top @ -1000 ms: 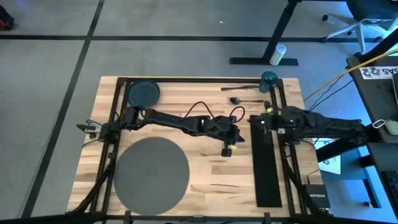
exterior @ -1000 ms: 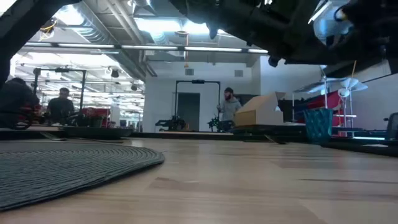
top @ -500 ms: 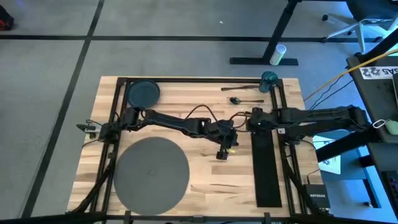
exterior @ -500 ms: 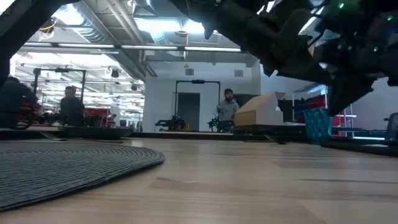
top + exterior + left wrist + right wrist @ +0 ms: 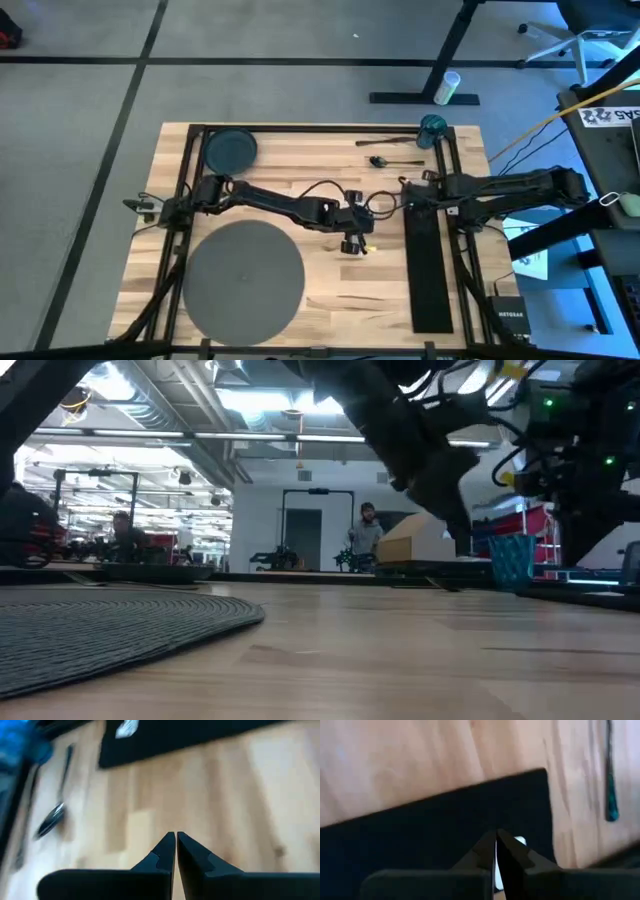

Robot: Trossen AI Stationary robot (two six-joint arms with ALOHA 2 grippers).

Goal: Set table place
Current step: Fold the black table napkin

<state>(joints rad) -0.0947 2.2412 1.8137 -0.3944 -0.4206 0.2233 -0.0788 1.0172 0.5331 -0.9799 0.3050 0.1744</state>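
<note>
The place, a large round dark-grey placemat [image 5: 243, 277], lies flat at the near left of the table [image 5: 330, 290] and fills the left of the low view [image 5: 120, 625]. A dark round plate [image 5: 231, 150] sits at the far left corner. A long black napkin [image 5: 428, 260] lies flat along the right side. My left gripper [image 5: 355, 243] hovers shut over bare wood at mid-table [image 5: 175, 837]. My right gripper [image 5: 406, 194] is shut above the napkin's far end [image 5: 496, 836].
A spoon [image 5: 393, 160] and a second utensil [image 5: 385, 142] lie at the far right, next to a teal cup [image 5: 432, 130]. The spoon also shows in the left wrist view [image 5: 52, 817]. Bare wood lies between placemat and napkin. People stand far back in the room [image 5: 368, 530].
My left gripper has moved toward the table's near left, closer to the placemat, and its arm has sunk lower in the low view. My right gripper has reached a little toward the table's left, over the napkin's far end. Nothing on the table has moved.
</note>
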